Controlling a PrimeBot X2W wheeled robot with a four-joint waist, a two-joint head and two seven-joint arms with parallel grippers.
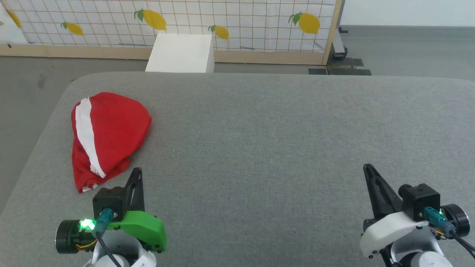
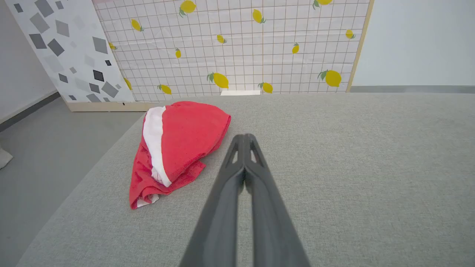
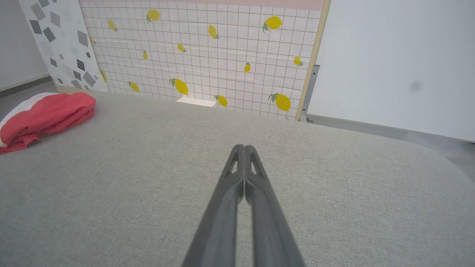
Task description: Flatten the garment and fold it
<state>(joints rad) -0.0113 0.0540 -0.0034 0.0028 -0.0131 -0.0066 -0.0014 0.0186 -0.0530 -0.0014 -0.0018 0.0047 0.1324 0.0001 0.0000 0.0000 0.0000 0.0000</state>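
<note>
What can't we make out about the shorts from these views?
- Head view: garment lies bunched; its own folds hide the lower layers and any print.
- Right wrist view: frame's left edge cuts off part of the garment.
- Head view: table edge hides the white box base.
- Left wrist view: left gripper covers the table strip beneath it.

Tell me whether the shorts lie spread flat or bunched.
Bunched: the shorts sit in a rumpled heap, one white stripe showing, fabric doubled over itself.

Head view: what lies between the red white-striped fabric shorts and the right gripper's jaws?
Bare grey fabric surface, from shorts to right gripper, in the head view.
</note>
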